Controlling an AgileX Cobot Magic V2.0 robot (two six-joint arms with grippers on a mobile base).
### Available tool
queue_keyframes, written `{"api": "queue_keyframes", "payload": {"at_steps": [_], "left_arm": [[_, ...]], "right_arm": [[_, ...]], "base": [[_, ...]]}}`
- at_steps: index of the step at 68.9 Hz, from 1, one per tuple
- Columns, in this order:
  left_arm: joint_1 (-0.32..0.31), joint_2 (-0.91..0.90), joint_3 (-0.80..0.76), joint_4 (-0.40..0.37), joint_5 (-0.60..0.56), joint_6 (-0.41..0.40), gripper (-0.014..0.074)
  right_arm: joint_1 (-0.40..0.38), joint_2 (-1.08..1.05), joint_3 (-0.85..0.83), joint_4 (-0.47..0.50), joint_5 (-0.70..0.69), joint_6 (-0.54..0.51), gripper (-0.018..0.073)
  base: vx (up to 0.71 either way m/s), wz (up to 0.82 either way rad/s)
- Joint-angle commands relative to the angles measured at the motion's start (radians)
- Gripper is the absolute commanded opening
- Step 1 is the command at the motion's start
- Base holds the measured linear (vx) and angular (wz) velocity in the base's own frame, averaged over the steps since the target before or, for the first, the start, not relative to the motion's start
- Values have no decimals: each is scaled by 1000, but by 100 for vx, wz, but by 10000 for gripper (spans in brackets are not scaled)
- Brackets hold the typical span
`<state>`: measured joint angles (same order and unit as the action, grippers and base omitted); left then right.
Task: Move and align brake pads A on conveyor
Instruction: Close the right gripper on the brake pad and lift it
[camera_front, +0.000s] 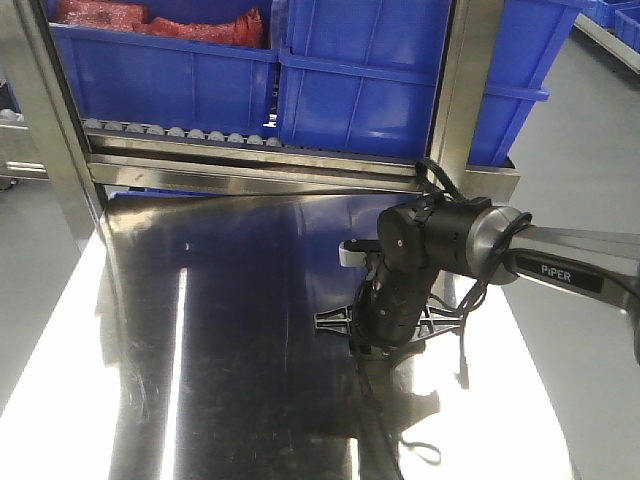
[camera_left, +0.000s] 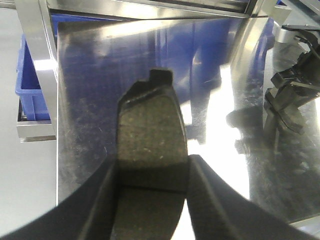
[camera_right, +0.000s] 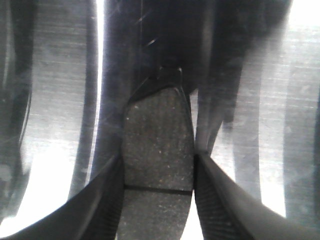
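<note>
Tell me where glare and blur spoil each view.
Front view: bright glare streaks on the steel tabletop, right arm sharp. Left wrist view: glare beside the brake pad, left claw fingers blurred. Right wrist view: streaky glare, second pad grainy but readable.

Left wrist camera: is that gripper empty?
No, the left gripper has a dark brake pad clamped between its fingers.

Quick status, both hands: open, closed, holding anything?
Left hand: closed, holding a brake pad.
Right hand: closed, holding a second brake pad.
</note>
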<state>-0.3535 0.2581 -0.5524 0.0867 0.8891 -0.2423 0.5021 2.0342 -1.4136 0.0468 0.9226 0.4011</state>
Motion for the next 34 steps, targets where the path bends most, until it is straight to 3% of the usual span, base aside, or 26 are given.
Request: {"api": "queue_keyframes", "payload": {"at_steps": [1, 21, 34], "left_arm": [[-4, 14, -27, 7, -81, -11, -6], [-4, 14, -27, 7, -81, -11, -6], [-4, 14, -27, 7, -81, -11, -6]], "right_arm": [[-2, -51, -23, -3, -9, -5, -12], [-11, -174, 13, -53, -28, -19, -5], [-97, -280, 88, -38, -31, -83, -4]], "base": [[0, 0], [0, 0], [0, 0]]}}
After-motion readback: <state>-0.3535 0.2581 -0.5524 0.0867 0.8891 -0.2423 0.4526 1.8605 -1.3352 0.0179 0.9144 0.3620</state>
